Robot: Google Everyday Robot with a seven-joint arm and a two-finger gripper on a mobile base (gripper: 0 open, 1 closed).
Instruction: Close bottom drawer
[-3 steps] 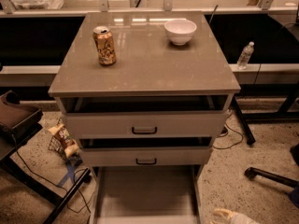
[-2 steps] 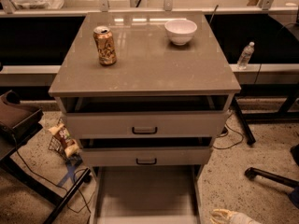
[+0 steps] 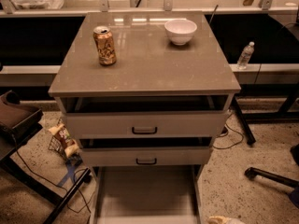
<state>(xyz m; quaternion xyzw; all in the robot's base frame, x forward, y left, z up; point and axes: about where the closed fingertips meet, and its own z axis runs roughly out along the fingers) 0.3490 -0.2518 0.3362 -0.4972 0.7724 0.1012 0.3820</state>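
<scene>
The grey-beige cabinet (image 3: 145, 73) has all three drawers pulled out. The bottom drawer (image 3: 147, 195) is pulled out the farthest. I see its empty inside and side rails, while its front panel and handle are cut off by the lower edge of the view. The middle drawer (image 3: 146, 157) and top drawer (image 3: 145, 124) stand partly open, each with a small black handle. Only a pale tip of my gripper (image 3: 225, 220) shows at the bottom edge, just right of the bottom drawer's right side.
A drink can (image 3: 104, 45) and a white bowl (image 3: 180, 31) stand on the cabinet top. A snack bag (image 3: 63, 141) and cables lie on the floor to the left. A water bottle (image 3: 245, 55) and a chair base (image 3: 271, 176) are on the right.
The gripper's pale tip has shifted slightly left and down at the bottom edge. The drawers have not moved.
</scene>
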